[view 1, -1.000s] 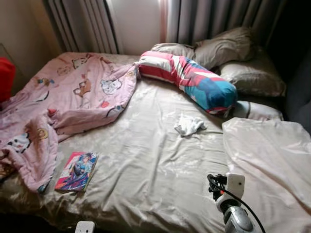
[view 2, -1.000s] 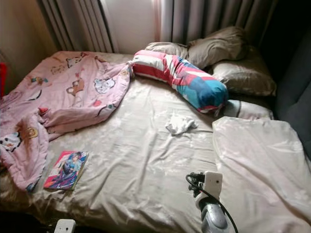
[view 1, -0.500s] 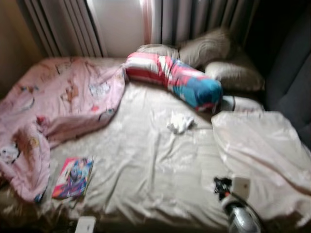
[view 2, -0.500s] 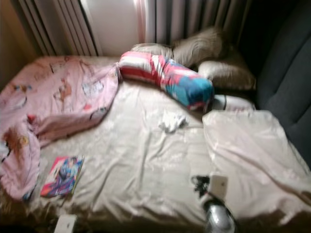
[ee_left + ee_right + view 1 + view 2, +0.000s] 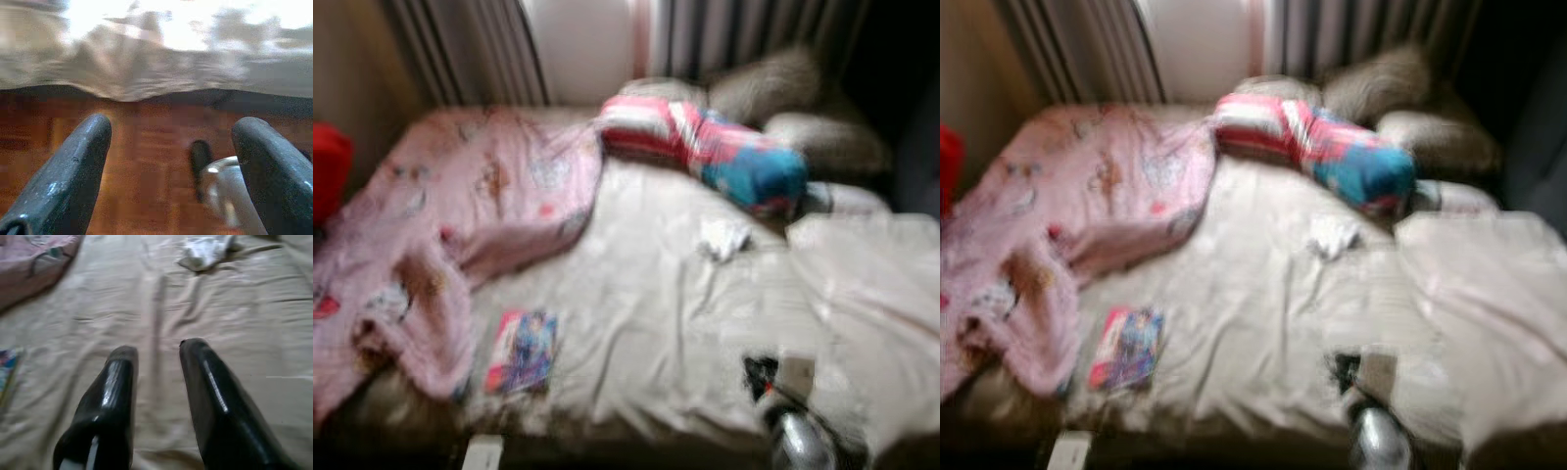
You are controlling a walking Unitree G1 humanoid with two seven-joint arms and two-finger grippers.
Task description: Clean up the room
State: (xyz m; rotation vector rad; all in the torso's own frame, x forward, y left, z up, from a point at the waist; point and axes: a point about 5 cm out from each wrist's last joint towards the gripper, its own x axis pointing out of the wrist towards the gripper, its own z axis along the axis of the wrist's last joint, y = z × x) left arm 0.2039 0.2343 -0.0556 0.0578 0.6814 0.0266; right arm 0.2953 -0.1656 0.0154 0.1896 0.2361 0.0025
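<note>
You're still on the move here, judging by how smeared both head views are, so the main risk is committing to a reach before the picture settles: you could misjudge where the white cloth (image 5: 722, 236) lies and scoop a fold of the bed sheet (image 5: 636, 323) with it. The sheet is loose and wrinkled, so the fingers could snag it. The book (image 5: 522, 350) lies near the bed's front edge, just beside the pink blanket (image 5: 460, 225), and a careless bump could push it off onto the floor.

Your right gripper (image 5: 156, 382) is raised over the front part of the bed, pointing across the sheet toward the white cloth, which lies well ahead of it, below the striped bolster (image 5: 705, 152). Its fingers stand a little apart and hold nothing. Your left gripper (image 5: 171, 161) hangs low beside the bed, looking along the wooden floor (image 5: 146, 161) under the sheet's hem, fingers spread wide and empty. Let the view steady before you extend the right arm
</note>
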